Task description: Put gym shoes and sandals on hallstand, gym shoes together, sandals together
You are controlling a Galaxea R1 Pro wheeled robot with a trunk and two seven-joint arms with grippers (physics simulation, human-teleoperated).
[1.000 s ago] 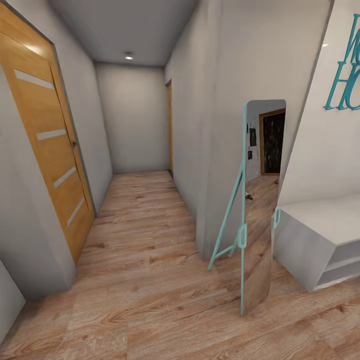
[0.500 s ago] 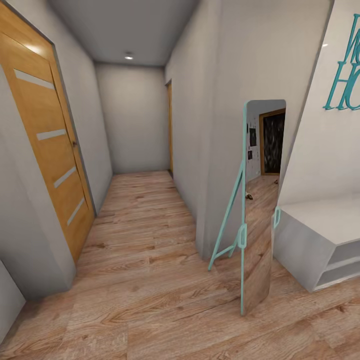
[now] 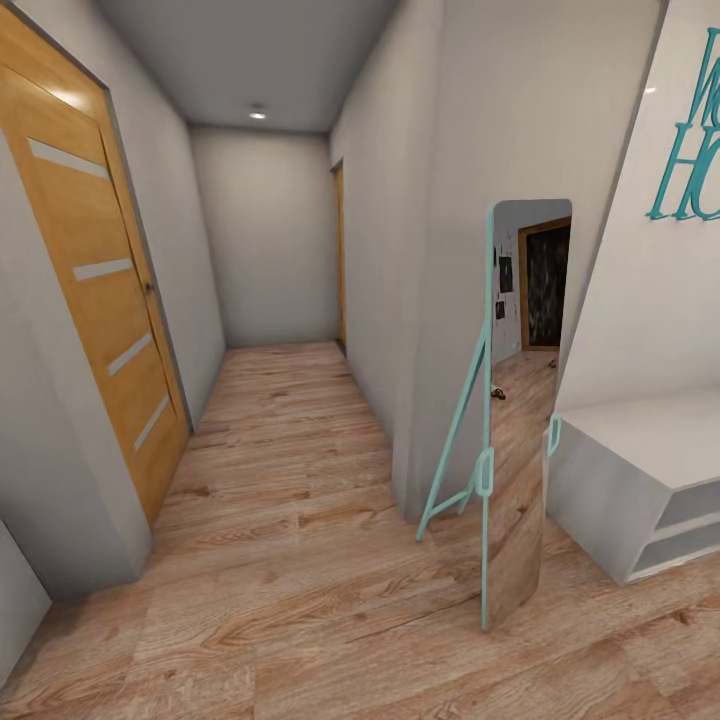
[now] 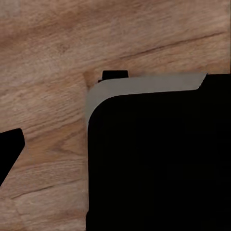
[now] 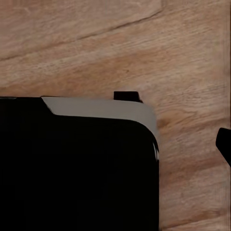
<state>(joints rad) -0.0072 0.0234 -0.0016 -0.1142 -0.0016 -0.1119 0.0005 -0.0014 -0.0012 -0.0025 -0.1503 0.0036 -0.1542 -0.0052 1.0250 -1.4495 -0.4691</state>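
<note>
The corridor floor [image 3: 290,560] of light brown wood planks runs ahead of me between grey walls. The gym shoes and the sandals are out of view. At the right stands a pale grey low bench [image 3: 640,470] with two open shelves; above it I see a white wall panel with teal letters, and I cannot tell whether it is the hallstand. Both wrist views look down on plank floor [image 4: 48,57] [image 5: 192,48] beside a black body with a pale grey rim [image 4: 159,163] [image 5: 77,168].
A tall teal-framed standing mirror [image 3: 520,420] leans on its stand left of the bench, near a wall corner. An orange wooden door [image 3: 90,300] lines the left wall; another door [image 3: 340,260] is far down on the right. The corridor ends at a grey wall.
</note>
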